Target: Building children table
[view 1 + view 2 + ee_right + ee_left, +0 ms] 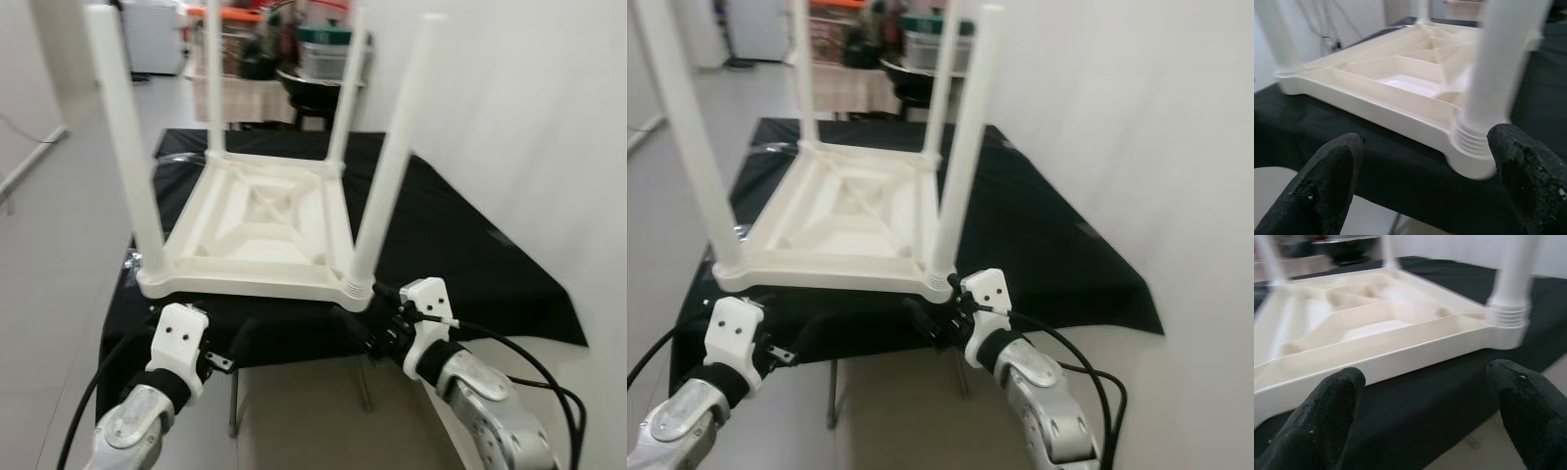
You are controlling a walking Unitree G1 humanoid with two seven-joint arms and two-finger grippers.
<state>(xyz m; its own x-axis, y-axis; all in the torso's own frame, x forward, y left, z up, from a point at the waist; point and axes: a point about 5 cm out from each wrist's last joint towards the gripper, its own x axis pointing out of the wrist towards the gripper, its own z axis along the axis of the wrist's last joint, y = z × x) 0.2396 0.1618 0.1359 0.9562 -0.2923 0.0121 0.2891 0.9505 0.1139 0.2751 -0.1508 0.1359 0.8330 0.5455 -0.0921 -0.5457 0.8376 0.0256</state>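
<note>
The children's table (260,230) lies upside down on a counter (460,245) covered with black cloth, its cream underside with crossing ribs facing up and all four white legs standing upright. The near left leg (122,137) and the near right leg (397,147) rise from the two near corners; the two far legs (343,88) stand at the far corners. The near edge of the table top sits close to the near edge of the counter.

The left tool (220,360) is at the near left, just below and in front of the table's near left corner, at the counter's edge. In the left wrist view its two black fingers (1317,421) stand wide apart with nothing between them, and the near rim of the table top runs across just beyond them.

The right tool (377,338) is at the near right, just under the near right corner. In the right wrist view its fingers (1327,181) are also spread apart and hold nothing; the ringed base of the near right leg (1474,137) sits just beyond, close to one fingertip, though I cannot tell whether it touches.

Beyond the counter's far end stands a smaller table with bins and containers (323,49). A white wall (529,117) runs along the right.
</note>
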